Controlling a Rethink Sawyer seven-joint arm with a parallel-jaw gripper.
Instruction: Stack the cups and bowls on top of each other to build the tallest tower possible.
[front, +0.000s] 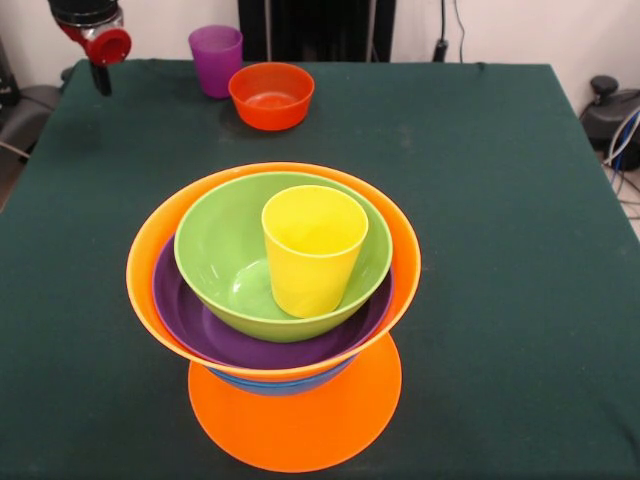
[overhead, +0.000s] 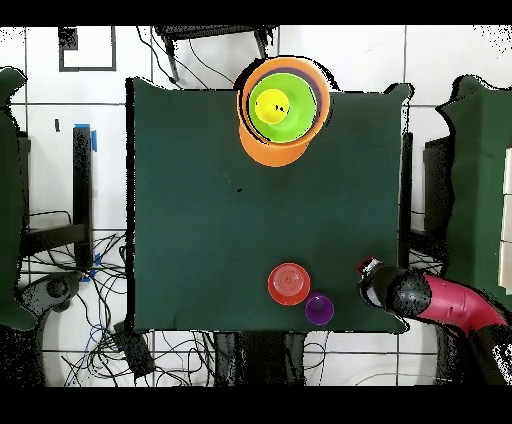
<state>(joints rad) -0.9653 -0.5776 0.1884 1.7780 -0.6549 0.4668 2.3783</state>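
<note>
Sitting in the tower (front: 275, 330), yellow cup (front: 313, 249) on top; end effector (front: 101, 75) off by the bench (front: 500, 200) corner, empty, can't tell if it's open or closed.

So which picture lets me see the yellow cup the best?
The front view. There the yellow cup shows its whole side and open mouth, standing inside the green bowl on the tower. The overhead view looks straight down, so the cup is only a small yellow circle in the green.
</note>
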